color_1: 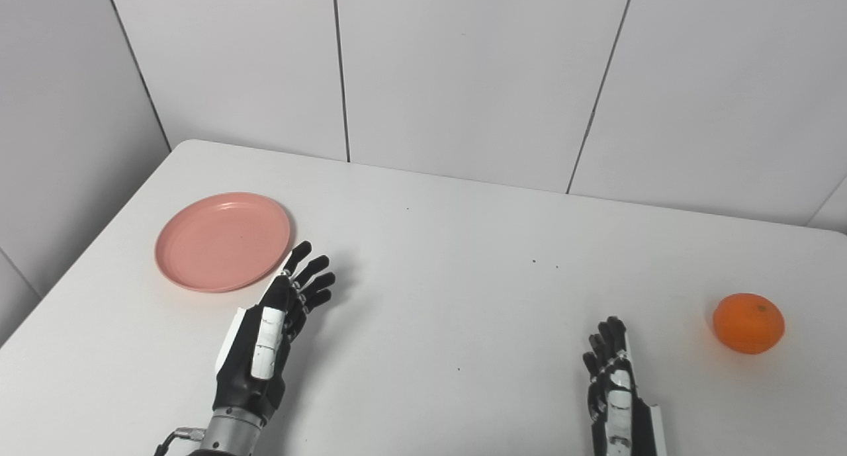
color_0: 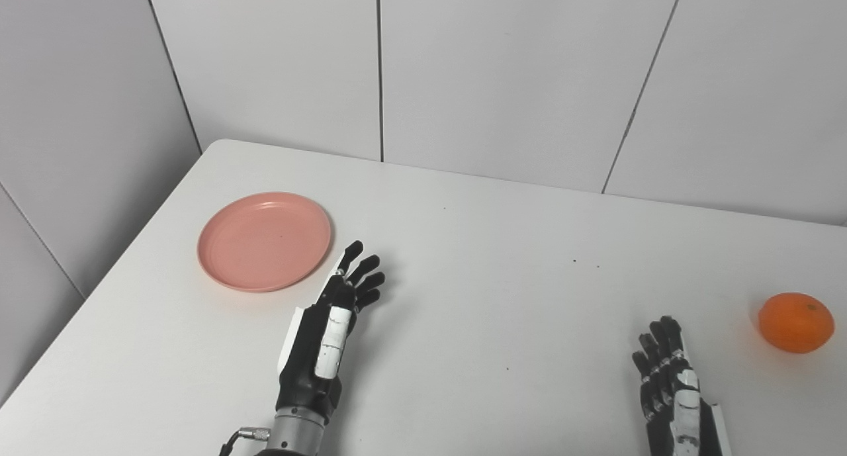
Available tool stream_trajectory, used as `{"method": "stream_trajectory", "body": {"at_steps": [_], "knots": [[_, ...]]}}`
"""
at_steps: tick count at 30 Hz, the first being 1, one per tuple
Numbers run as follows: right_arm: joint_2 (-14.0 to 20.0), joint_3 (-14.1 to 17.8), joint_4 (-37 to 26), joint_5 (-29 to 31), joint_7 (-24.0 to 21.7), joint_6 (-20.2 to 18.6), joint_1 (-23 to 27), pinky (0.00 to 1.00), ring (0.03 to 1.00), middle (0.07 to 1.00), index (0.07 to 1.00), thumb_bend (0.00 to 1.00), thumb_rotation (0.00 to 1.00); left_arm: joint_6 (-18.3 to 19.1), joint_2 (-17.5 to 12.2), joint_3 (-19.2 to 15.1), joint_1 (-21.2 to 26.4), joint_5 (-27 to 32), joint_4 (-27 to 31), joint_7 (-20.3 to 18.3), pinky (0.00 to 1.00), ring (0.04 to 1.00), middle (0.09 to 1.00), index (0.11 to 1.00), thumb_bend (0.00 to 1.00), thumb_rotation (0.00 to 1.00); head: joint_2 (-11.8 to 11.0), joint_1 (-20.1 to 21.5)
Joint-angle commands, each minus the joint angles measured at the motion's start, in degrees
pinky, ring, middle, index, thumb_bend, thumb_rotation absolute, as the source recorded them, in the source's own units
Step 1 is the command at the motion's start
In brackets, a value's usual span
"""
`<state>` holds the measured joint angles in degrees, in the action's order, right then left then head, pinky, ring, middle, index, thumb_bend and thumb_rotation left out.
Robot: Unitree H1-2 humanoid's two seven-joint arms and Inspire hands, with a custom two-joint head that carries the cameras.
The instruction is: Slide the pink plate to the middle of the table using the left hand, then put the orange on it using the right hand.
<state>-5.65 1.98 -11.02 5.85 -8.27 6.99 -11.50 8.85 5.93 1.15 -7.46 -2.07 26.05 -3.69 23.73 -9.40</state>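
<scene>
Seeing a round, shallow pink plate (color_0: 265,241) left of centre, my left hand (color_0: 327,337) beside it, fingers spread, grasping nothing; right hand (color_0: 671,390) released, orange (color_0: 795,322) far right

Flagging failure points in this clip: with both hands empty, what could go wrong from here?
The plate lies near the table's left edge; a sideways push by the left hand might tip or spin it. The orange sits loose near the right side, so a nudge from the right hand could roll it off.
</scene>
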Motion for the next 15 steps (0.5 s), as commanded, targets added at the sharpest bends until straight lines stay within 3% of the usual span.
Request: {"method": "stream_trajectory", "body": {"at_steps": [1, 3, 6, 10, 15], "knots": [[2.05, -0.40, 3.44, 0.46, -0.50, 1.74, -2.71, 1.00, 0.988, 0.983, 0.980, 0.76, 1.00, 0.45, -3.73, -0.66, 3.81, 1.26, 3.27, -1.21, 0.80, 0.822, 0.850, 0.874, 1.00, 0.97, 0.03, -0.04], [2.02, -0.45, 3.51, 0.53, -0.49, 1.65, -2.63, 1.00, 0.991, 0.981, 0.979, 0.75, 1.00, 1.52, -4.59, -1.55, 5.68, 2.07, 4.25, -1.27, 0.81, 0.814, 0.841, 0.860, 1.00, 0.98, -0.15, -0.21], [2.07, -0.59, 3.50, 0.75, -0.57, 1.61, -2.61, 1.00, 0.992, 0.981, 0.981, 0.74, 1.00, 3.26, -6.65, -2.31, 8.20, 3.46, 5.88, -1.26, 0.90, 0.817, 0.847, 0.870, 1.00, 0.99, -0.15, -0.21], [2.14, -0.69, 3.70, 0.57, -0.46, 1.63, -2.51, 1.00, 0.998, 0.982, 0.984, 0.74, 1.00, 4.43, -9.20, -3.70, 10.64, 5.33, 6.58, -1.17, 0.90, 0.804, 0.832, 0.877, 1.00, 0.99, -0.29, -0.39], [2.01, -0.71, 3.57, 0.31, -0.11, 1.26, -2.62, 1.00, 0.993, 0.974, 0.976, 0.74, 1.00, 2.02, -13.80, -7.97, 14.33, 9.06, 2.28, -1.72, 0.85, 0.821, 0.832, 0.888, 1.00, 0.99, -0.34, -0.34]]}}
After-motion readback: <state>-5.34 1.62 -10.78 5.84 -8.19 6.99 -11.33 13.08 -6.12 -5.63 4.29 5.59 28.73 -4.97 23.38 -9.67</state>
